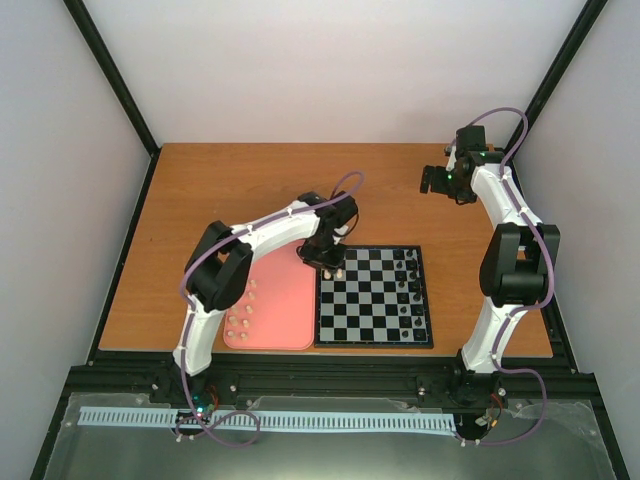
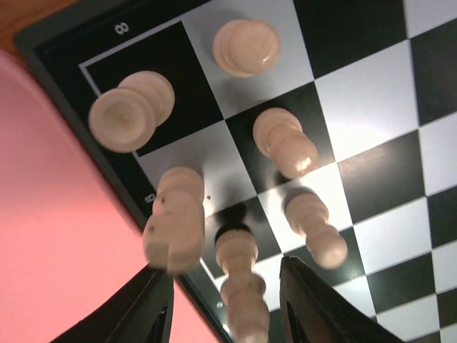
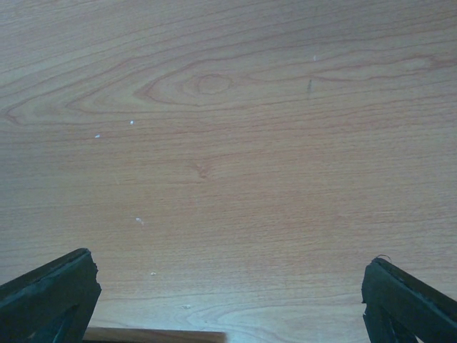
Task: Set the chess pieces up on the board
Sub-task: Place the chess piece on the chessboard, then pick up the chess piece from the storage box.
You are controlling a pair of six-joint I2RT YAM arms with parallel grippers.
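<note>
The chessboard (image 1: 375, 300) lies right of centre, and its corner shows in the left wrist view (image 2: 371, 107). My left gripper (image 1: 330, 263) hovers low over the board's far left corner. In the left wrist view it (image 2: 225, 275) is open, with a cream-white piece (image 2: 239, 286) standing on the board between the fingers, gaps on both sides. Several more cream pieces stand nearby, such as a corner one (image 2: 132, 111) and another (image 2: 285, 143). More cream pieces (image 1: 240, 315) lie on the pink tray (image 1: 285, 310). My right gripper (image 1: 437, 182) is open and empty over bare wood (image 3: 228, 307).
Small black pieces (image 1: 405, 290) stand in columns along the board's right side. The pink tray touches the board's left edge, seen also in the left wrist view (image 2: 50, 214). The wooden table (image 1: 230, 190) stretches behind. Black frame rails run along the near edge.
</note>
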